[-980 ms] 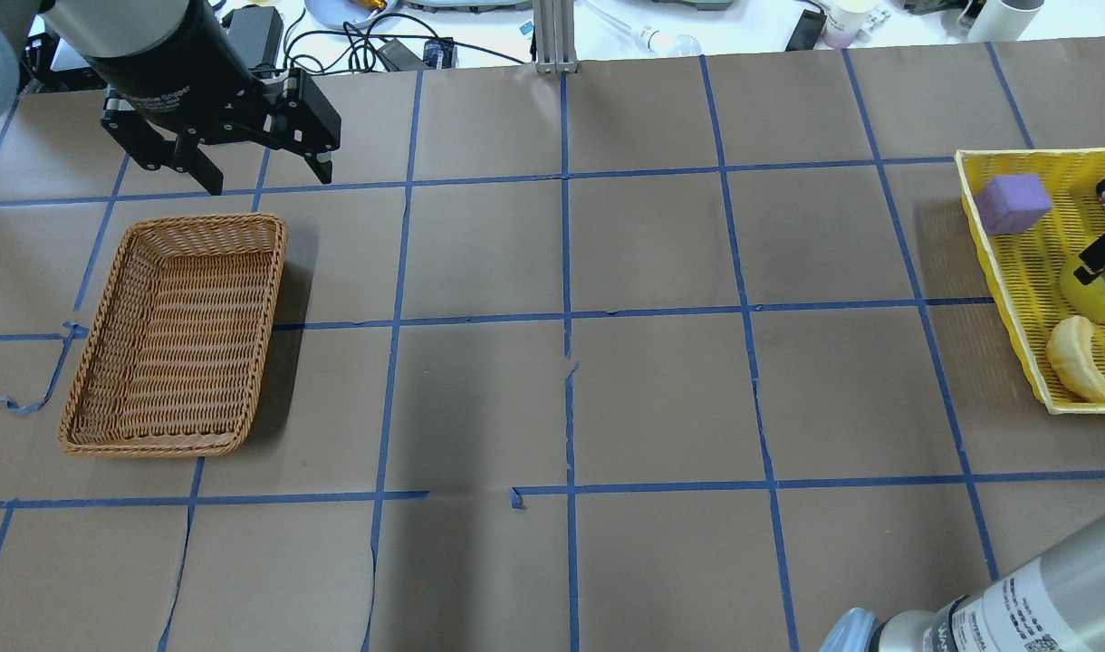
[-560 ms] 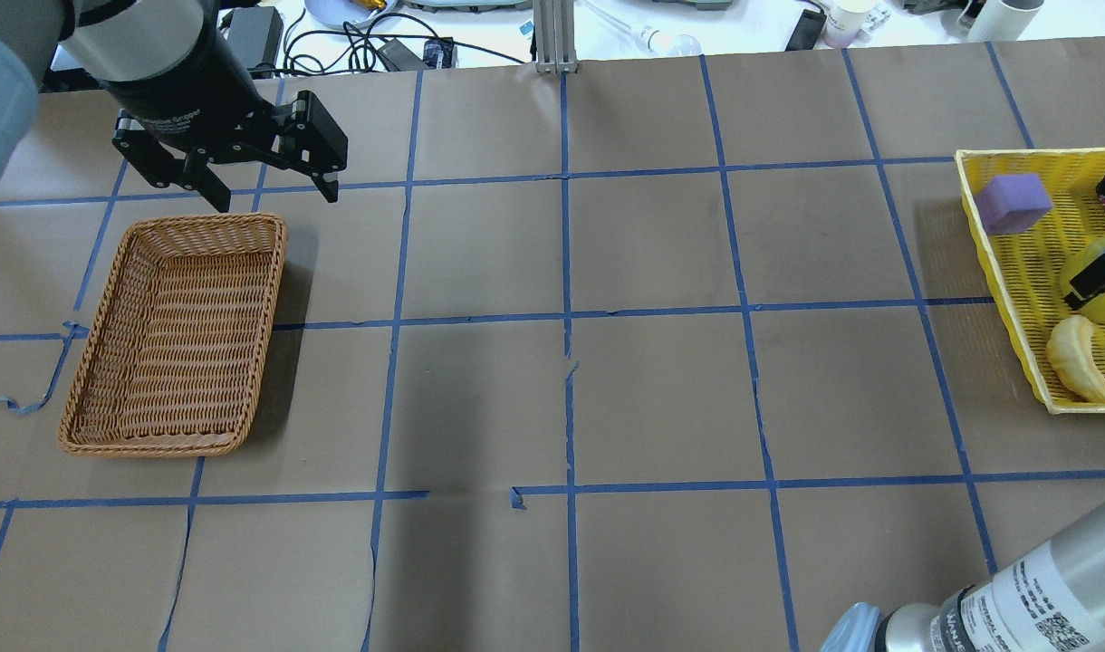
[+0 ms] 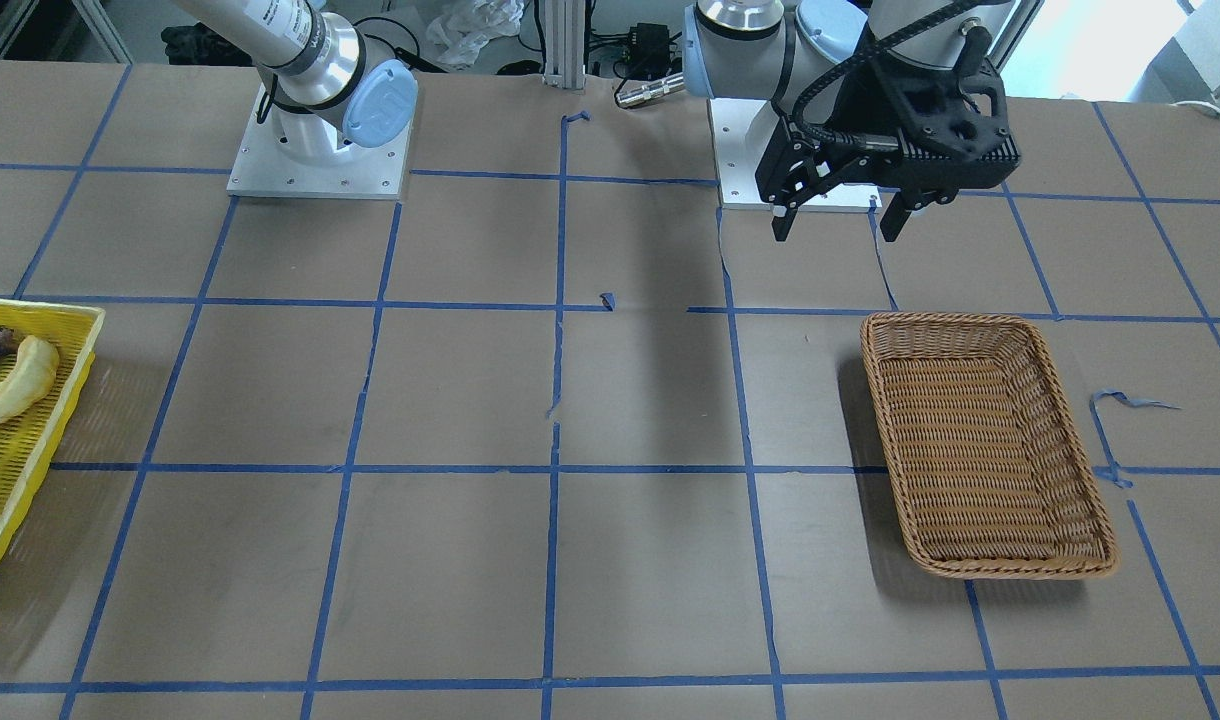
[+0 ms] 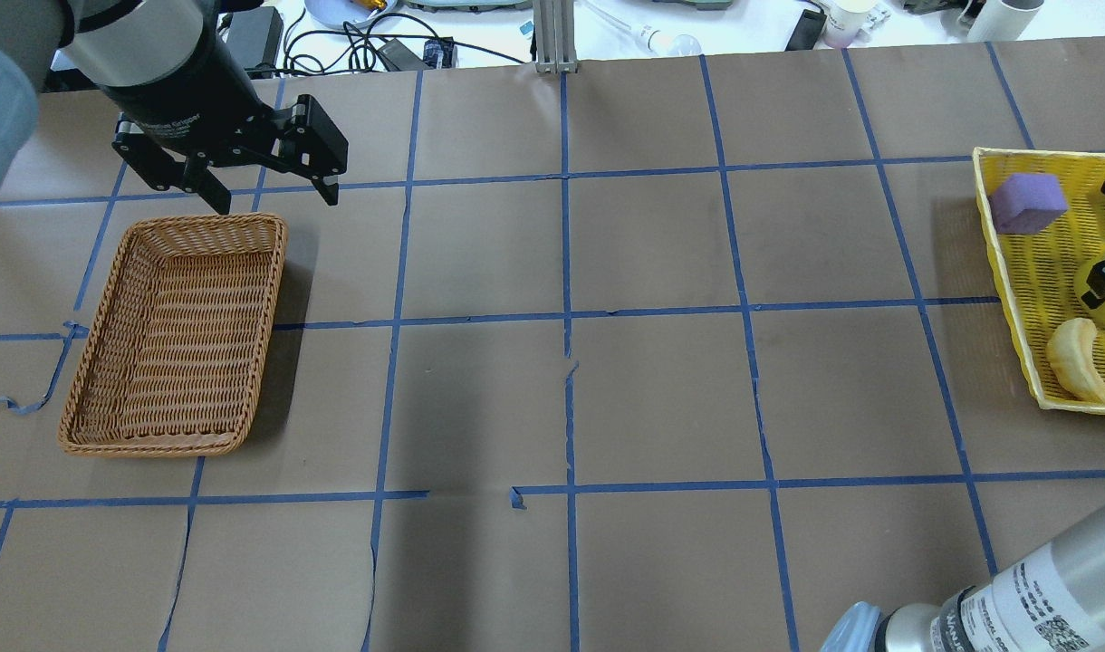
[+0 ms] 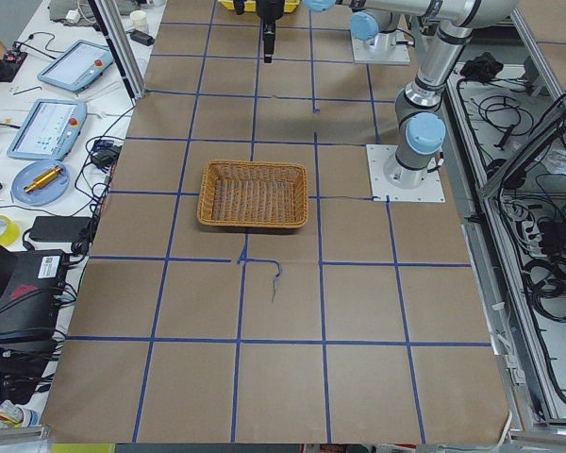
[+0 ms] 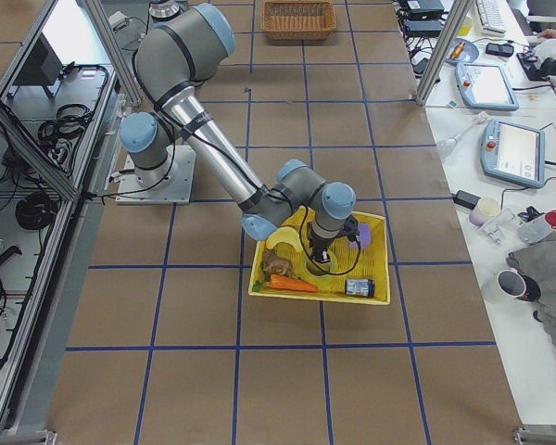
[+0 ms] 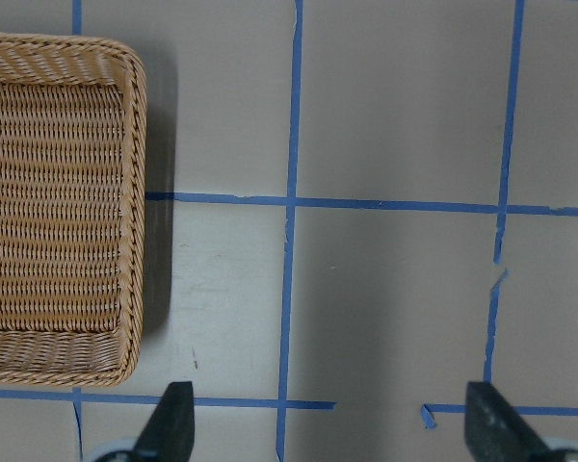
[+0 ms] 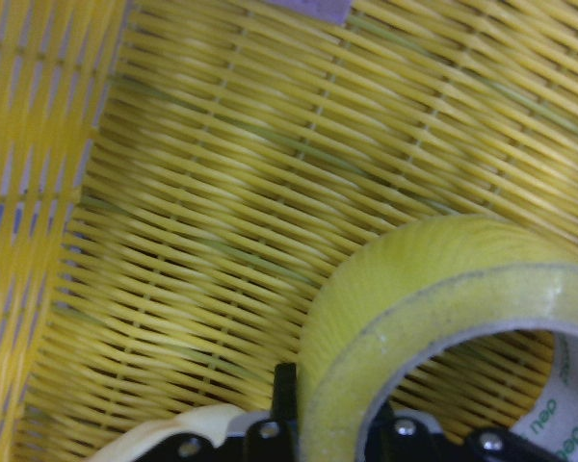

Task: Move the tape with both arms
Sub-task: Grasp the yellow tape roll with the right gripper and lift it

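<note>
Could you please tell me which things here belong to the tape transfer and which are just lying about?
Job: thick yellow roll of tape with a white core, pinched by the right gripper; open left gripper; brown wicker basket, probably the destination.
Lying about: purple block; pale banana-shaped item; orange carrot; yellow mesh tray holding them.

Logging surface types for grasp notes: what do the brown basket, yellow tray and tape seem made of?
Brown basket: woven wicker or imitation, matte, strands visible. Yellow tray: probably plastic, slotted lattice, slight sheen. Tape: smooth yellow wound film; printed white core, possibly card.
</note>
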